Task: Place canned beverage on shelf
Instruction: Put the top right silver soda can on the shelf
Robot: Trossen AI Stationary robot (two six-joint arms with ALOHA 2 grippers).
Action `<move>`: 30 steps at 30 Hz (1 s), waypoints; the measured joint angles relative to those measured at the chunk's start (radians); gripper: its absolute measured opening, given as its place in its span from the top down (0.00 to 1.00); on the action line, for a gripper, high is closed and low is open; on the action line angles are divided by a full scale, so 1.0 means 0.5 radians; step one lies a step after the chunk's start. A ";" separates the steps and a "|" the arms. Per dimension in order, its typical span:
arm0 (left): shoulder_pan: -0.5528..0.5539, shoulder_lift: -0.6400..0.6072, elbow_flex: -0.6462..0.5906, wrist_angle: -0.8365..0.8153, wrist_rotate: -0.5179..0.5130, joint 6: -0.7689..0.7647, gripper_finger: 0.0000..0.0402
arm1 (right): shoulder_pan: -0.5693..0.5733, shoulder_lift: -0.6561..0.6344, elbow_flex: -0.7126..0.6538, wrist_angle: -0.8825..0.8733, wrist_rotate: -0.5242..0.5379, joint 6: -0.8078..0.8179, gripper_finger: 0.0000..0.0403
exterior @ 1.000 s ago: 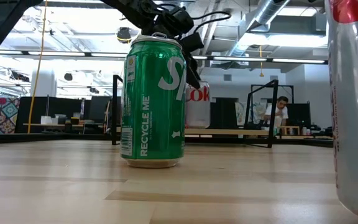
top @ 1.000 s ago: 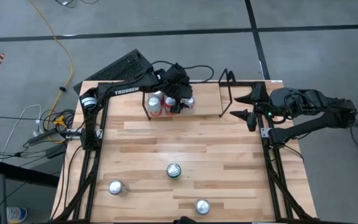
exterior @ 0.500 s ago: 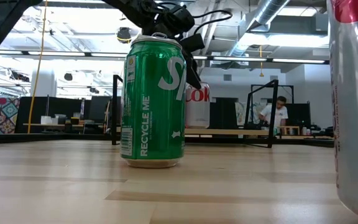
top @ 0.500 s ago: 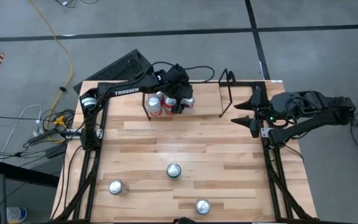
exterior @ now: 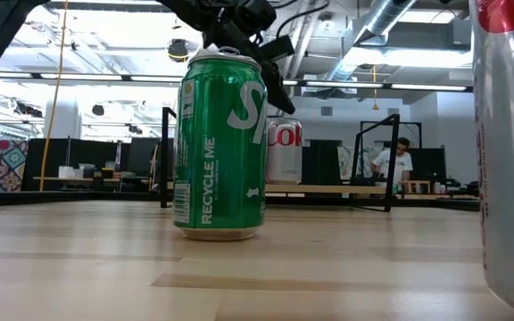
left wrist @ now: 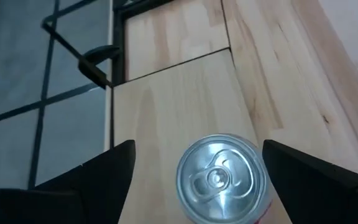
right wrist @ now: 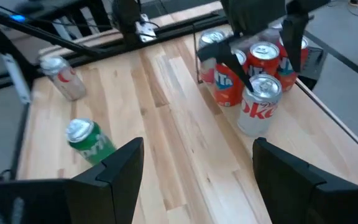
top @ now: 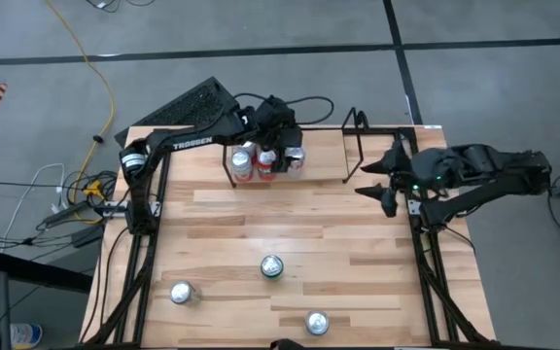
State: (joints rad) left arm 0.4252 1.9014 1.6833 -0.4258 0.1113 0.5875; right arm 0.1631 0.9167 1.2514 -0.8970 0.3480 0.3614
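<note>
A: Where is the left gripper (top: 282, 146) seen?

B: It is seen in the upper middle of the high view, above the silver can (top: 296, 157) (left wrist: 219, 178) (right wrist: 260, 104) at the right of the can cluster. In the left wrist view its jaws are spread on either side of that can's top and clear of it, so nothing is gripped.

A: And the shelf (top: 356, 146)?

B: It is found along the counter (top: 290, 219) edge at the top of the high view, its wire ends standing left and right. Several cans are grouped at its left end: the silver one, some red ones (right wrist: 265, 59) and others.

A: What is noted of the right gripper (top: 384, 176)?

B: It is held at the right edge of the counter, near the shelf's right end, with its jaws parted and empty.

A: What else is seen on the counter?

B: A green can (top: 272, 266) (exterior: 220, 144) is stood in the lower middle, with two further cans (top: 182, 292) (top: 316, 322) near the bottom edge.
</note>
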 joint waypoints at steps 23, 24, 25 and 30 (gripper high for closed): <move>-0.484 -0.906 0.375 -0.443 -0.119 -0.422 0.16 | -0.767 0.910 0.000 0.813 -0.539 -1.030 0.31; -0.513 -0.941 0.375 -0.472 -0.144 -0.458 0.16 | -0.798 0.947 -0.001 0.818 -0.547 -1.069 0.31; -0.540 -0.979 0.375 -0.488 -0.180 -0.498 0.16 | -0.827 0.987 0.000 0.845 -0.549 -1.113 0.31; -0.613 -1.090 0.375 -0.636 -0.249 -0.617 0.16 | -0.949 1.124 0.000 0.906 -0.549 -1.192 0.27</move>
State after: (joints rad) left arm 0.1185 1.3565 1.8705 -0.7440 -0.0132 0.2788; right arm -0.3115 1.4788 1.2514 -0.4439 0.0734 -0.2344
